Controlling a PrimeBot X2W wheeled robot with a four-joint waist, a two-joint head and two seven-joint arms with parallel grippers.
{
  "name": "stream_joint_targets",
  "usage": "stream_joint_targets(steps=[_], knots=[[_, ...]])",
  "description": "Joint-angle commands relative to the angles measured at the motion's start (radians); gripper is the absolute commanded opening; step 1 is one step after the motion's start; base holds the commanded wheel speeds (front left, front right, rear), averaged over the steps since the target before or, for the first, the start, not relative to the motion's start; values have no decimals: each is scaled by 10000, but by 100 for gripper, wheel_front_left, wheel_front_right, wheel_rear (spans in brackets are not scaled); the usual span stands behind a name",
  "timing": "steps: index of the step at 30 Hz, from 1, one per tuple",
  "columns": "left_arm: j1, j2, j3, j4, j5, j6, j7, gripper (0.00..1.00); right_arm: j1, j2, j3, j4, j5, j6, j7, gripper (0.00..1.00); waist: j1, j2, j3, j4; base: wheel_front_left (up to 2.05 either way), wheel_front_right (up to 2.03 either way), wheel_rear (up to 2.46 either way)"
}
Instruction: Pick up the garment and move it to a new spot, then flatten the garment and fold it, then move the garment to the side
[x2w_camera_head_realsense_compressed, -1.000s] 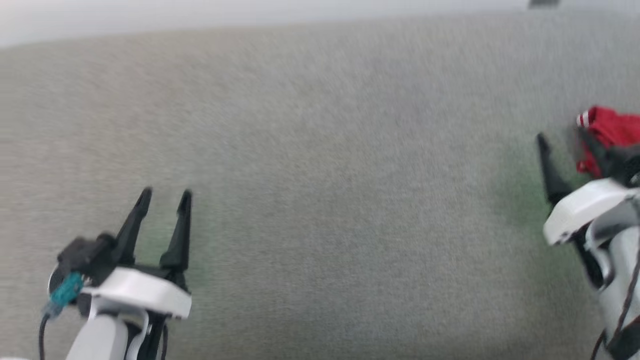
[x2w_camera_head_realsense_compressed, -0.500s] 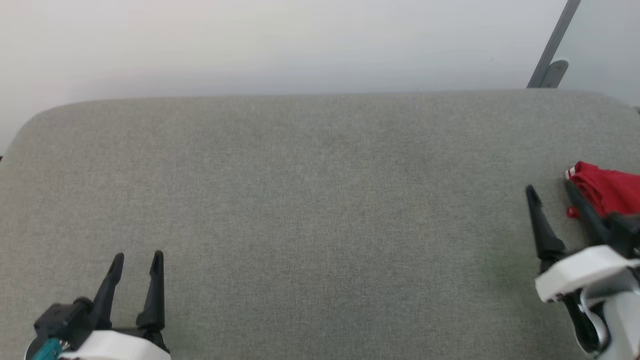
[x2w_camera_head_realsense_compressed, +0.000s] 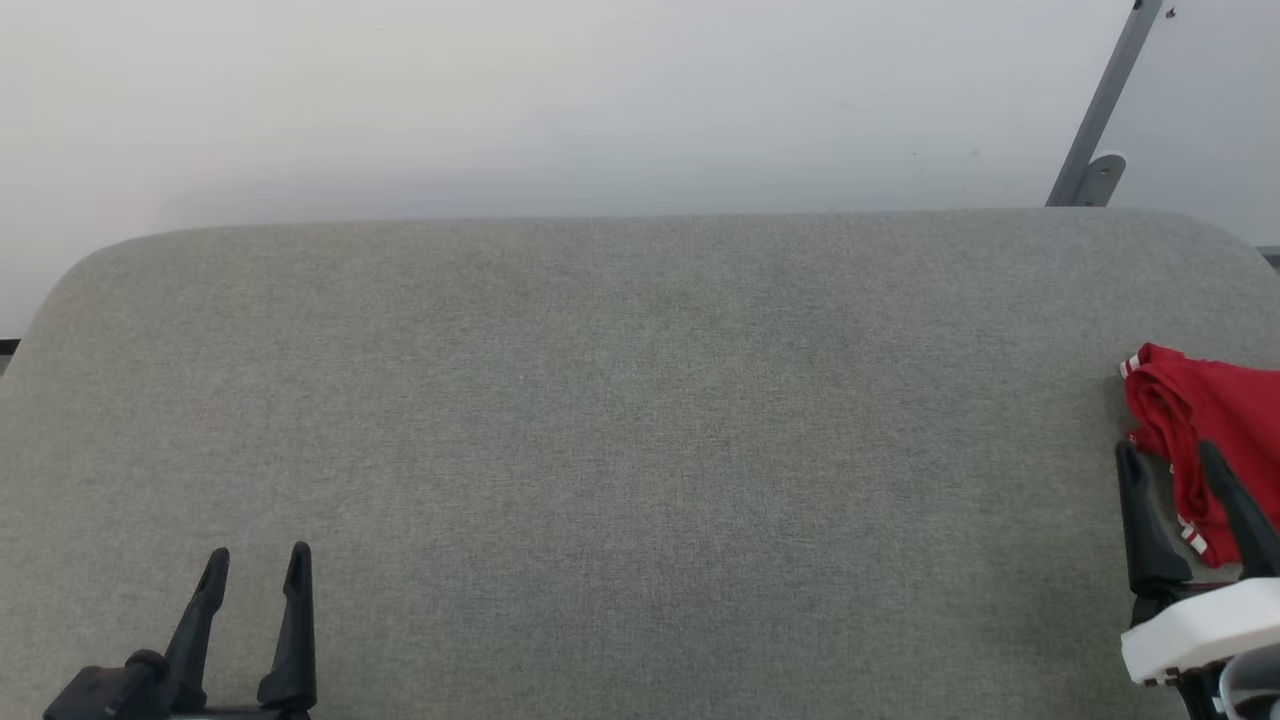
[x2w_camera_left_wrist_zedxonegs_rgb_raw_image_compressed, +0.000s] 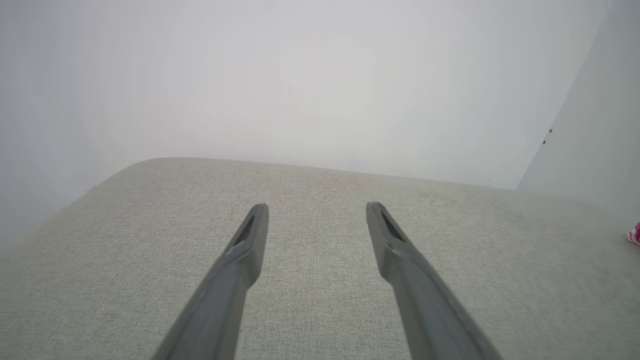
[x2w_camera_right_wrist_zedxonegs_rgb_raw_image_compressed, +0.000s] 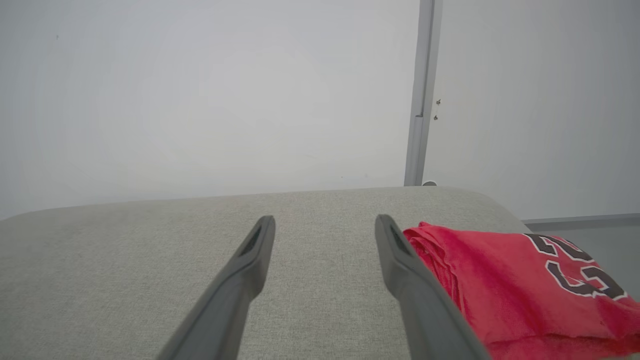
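Note:
The garment (x2w_camera_head_realsense_compressed: 1215, 410) is a bunched red shirt with red-and-white trim, lying at the far right end of the grey padded surface (x2w_camera_head_realsense_compressed: 640, 420). In the right wrist view the garment (x2w_camera_right_wrist_zedxonegs_rgb_raw_image_compressed: 515, 285) shows part of a black, white-outlined number. My right gripper (x2w_camera_head_realsense_compressed: 1170, 455) stands open at the garment's near left edge, its right finger in front of the red cloth. Its jaws hold nothing, and the same gripper (x2w_camera_right_wrist_zedxonegs_rgb_raw_image_compressed: 325, 220) has the cloth just right of its right finger. My left gripper (x2w_camera_head_realsense_compressed: 260, 553) is open at the lower left, far from the garment. A sliver of the garment (x2w_camera_left_wrist_zedxonegs_rgb_raw_image_compressed: 635, 233) shows beyond that gripper (x2w_camera_left_wrist_zedxonegs_rgb_raw_image_compressed: 316, 207).
A white wall rises behind the padded surface. A grey metal post (x2w_camera_head_realsense_compressed: 1100, 110) leans at the back right, also standing upright in the right wrist view (x2w_camera_right_wrist_zedxonegs_rgb_raw_image_compressed: 420, 100). The surface has rounded far corners and ends close to the garment on the right.
The head camera tilted up, so the whole picture shifted down and sharpened. Relative to the garment, my right gripper has drawn back toward me, uncovering more red cloth. Both grippers stay open.

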Motion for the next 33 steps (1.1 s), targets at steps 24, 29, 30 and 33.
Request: stream_joint_targets(steps=[24,29,30,33], knots=[[176,-178,37,-162,326,13,-43,100,601,424,-75,-984,-10,-22,527,100,0,-1,41,76,0,0,0],[134,-205,47,-132,341,13,-43,100,554,453,-33,-1037,-2,-22,491,100,0,-1,121,44,0,0,0],[112,-207,51,-123,359,13,-43,100,544,458,-26,-1046,2,-21,481,100,0,-1,142,40,0,0,0],[22,-251,100,-139,412,13,-43,100,502,478,-15,-1059,-5,-23,471,100,0,-1,203,32,0,0,0]])
